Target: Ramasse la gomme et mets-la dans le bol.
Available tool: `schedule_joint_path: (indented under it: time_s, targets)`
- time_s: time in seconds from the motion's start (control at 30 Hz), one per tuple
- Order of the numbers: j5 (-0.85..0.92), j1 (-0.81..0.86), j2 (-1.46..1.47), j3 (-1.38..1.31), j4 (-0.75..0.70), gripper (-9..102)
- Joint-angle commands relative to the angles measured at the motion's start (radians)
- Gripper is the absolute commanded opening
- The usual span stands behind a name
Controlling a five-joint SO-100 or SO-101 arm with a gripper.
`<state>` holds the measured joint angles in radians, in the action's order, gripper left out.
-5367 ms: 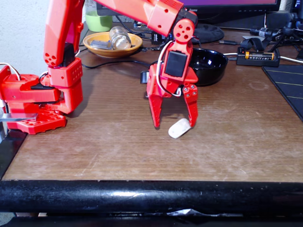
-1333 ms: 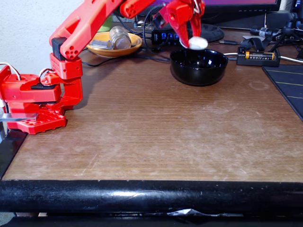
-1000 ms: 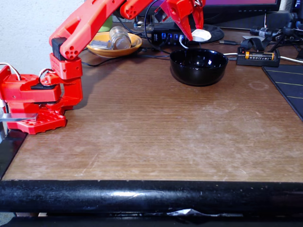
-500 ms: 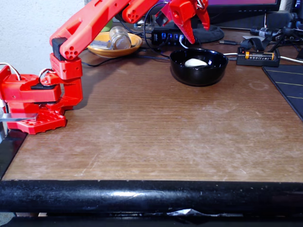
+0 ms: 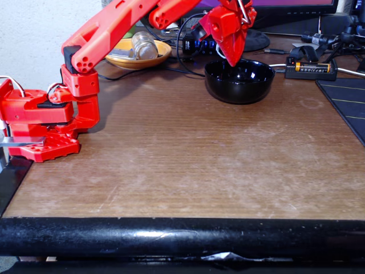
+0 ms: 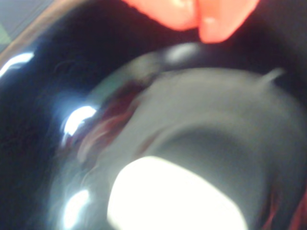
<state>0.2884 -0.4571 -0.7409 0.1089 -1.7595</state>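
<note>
Small white oblong eraser (image 6: 175, 196): lying inside the glossy black round bowl (image 5: 239, 85), blurred in the wrist view. Red two-finger gripper (image 5: 234, 59): fingertips apparently pressed together, empty, above the bowl's rim.

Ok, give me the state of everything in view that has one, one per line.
Eraser: lying loose in the bottom of the bowl, not held.
Black bowl: upright on the table, eraser inside.
Claw: shut, empty, tips pointing down over the bowl's rim.
Orange dish: upright, holding a glass jar on its side.
</note>
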Motion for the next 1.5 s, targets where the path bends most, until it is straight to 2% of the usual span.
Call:
schedule_joint_path:
  time_s: [0.0, 0.2, 0.6, 0.77, 0.83, 0.93, 1.1, 1.23, 1.47]
  targets:
    - [0.005, 0.025, -0.212, 0.015, -0.037, -6]
    - [0.015, 0.048, -0.379, 0.186, -0.038, -6]
    - [0.034, 0.308, -0.606, 0.433, -0.038, -6]
    - [0.063, 0.362, -0.672, 0.497, -0.034, -6]
    - [0.064, 0.37, -0.752, 0.607, 0.017, -6]
    - [0.072, 0.368, -0.959, 0.922, 0.156, -6]
    - [0.052, 0.397, -1.031, 1.025, 0.186, -6]
    - [0.052, 0.403, -1.243, 1.261, 0.284, -6]
    - [0.043, 0.474, -1.451, 1.424, 0.336, -6]
